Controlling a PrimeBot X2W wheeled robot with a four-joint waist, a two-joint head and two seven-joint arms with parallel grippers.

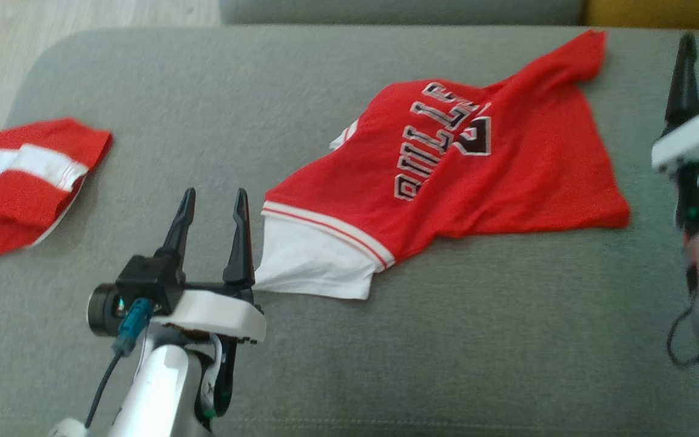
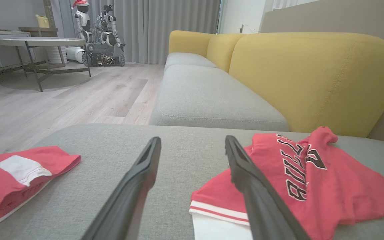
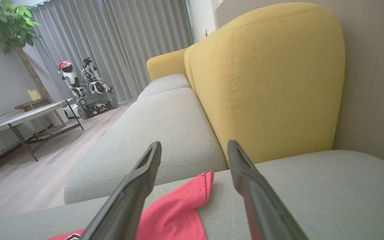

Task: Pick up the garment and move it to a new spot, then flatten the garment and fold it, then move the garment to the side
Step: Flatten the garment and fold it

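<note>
A red jersey (image 1: 477,176) lettered "BULL" lies rumpled on the grey seat cushion (image 1: 446,340); left gripper (image 1: 215,193) hangs empty, fingers spread, beside its white hem, right gripper (image 3: 193,144) likewise released near its red corner

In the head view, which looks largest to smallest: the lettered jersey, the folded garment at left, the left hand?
1. lettered jersey, clearly largest.
2 and 3. folded garment and left hand look alike; the hand is nearer the camera, so unranked.
</note>
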